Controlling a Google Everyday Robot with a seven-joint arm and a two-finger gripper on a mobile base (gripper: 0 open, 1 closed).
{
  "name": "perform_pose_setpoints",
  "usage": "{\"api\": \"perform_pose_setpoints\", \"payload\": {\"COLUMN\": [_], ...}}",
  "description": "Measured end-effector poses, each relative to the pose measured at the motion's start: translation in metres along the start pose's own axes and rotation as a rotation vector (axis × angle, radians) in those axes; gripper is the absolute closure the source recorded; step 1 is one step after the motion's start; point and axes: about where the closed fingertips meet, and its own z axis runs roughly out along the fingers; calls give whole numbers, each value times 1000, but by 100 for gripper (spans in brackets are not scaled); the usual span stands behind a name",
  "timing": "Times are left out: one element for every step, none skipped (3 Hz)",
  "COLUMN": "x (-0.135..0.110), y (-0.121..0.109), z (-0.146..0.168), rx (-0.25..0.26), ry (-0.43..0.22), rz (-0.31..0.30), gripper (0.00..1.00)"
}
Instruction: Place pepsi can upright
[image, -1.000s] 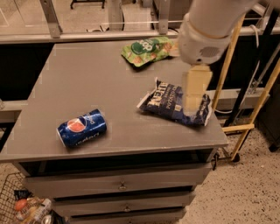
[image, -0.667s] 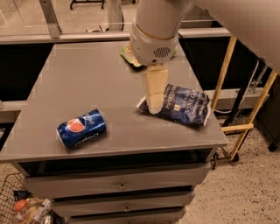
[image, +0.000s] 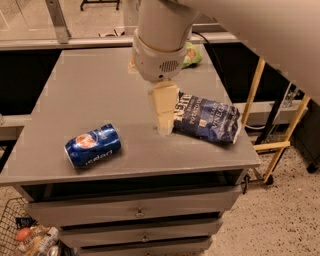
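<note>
The pepsi can (image: 93, 145), blue with a red-white round logo, lies on its side near the front left of the grey table (image: 90, 90). My gripper (image: 164, 120) hangs from the white arm (image: 162, 37) over the middle of the table, its cream-coloured tip well above the surface. It is to the right of the can and apart from it, with nothing seen in it.
A dark-blue chip bag (image: 206, 118) lies flat right of the gripper, well below its fingertips. A green bag (image: 191, 54) lies at the back right. Drawers (image: 135, 212) front the table. A wire basket (image: 30, 235) with items sits on the floor at left. Yellow frame (image: 280, 145) at right.
The arm and gripper have swung left across the table, from over the chip bag to the table's middle, closer to the can. The can and bags have not moved.
</note>
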Motion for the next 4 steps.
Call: {"api": "perform_pose_setpoints", "payload": {"x": [-42,-76,-101,-116], "y": [-2,-1,2,5], "z": [16,30,43,59], "rx": [-41,-75,-105,-130], "ry": [-19,11,35,38], "rz": [-102,-163,-173,-140], "gripper": [0,0,0,0]}}
